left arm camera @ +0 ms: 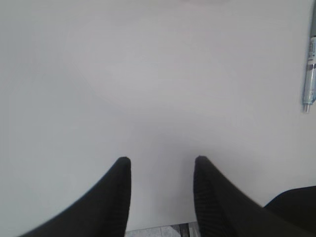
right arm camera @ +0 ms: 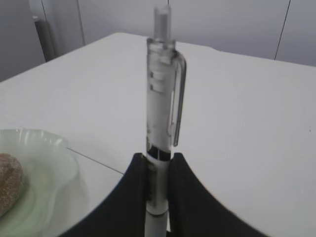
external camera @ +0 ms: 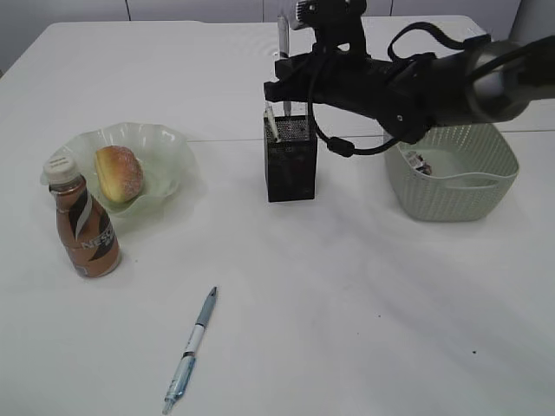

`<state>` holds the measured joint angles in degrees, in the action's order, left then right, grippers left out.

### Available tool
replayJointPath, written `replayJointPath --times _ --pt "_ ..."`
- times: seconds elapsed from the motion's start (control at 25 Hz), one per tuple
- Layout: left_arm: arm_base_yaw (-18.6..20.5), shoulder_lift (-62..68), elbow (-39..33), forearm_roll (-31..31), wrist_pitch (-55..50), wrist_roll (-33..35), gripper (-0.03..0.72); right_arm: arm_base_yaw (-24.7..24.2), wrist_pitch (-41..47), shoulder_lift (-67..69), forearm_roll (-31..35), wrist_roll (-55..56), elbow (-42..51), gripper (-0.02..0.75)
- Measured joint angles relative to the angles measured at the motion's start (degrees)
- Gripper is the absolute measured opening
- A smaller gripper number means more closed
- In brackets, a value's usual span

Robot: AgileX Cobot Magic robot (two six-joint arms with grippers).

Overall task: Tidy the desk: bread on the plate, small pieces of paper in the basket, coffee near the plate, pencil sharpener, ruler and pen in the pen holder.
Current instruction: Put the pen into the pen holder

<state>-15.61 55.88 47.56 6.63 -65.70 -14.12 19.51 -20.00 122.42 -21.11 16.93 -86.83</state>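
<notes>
White desk point(external camera: 347, 295) is mostly sorted; right gripper point(right arm camera: 158, 170) pinches a pen point(right arm camera: 160, 103) upright over the pen holder point(external camera: 290, 160) at 12 o'clock, probably so it drops straight in; left gripper point(left arm camera: 160, 165) hangs open, empty; second pen point(external camera: 191, 349) lies at 6 o'clock.

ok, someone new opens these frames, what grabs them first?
The right arm's fingers pinching a clear pen upright, right above the black mesh pen holder mid-desk. Then a second pen lying loose at the front, with the bread already on the green plate beside the coffee at left.
</notes>
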Motion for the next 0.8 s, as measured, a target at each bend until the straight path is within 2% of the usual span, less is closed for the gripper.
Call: replayJointPath --times 0.2,0.48,0.68,0.8 --pt "0.0 0.0 0.0 0.0 -0.8 0.0 0.307 0.0 4.7 3.0 0.1 -1.1 -3.5 0.079" --pt "0.0 0.0 0.0 0.0 -1.1 0.0 0.307 0.0 7.8 3.8 0.1 -1.3 -3.9 0.085" --pt "0.0 0.0 0.0 0.0 -1.1 0.0 0.307 0.0 9.5 3.8 0.1 -1.3 -4.1 0.134" --pt "0.0 0.0 0.0 0.0 -1.1 0.0 0.307 0.0 10.9 3.8 0.2 -1.4 -4.1 0.21"
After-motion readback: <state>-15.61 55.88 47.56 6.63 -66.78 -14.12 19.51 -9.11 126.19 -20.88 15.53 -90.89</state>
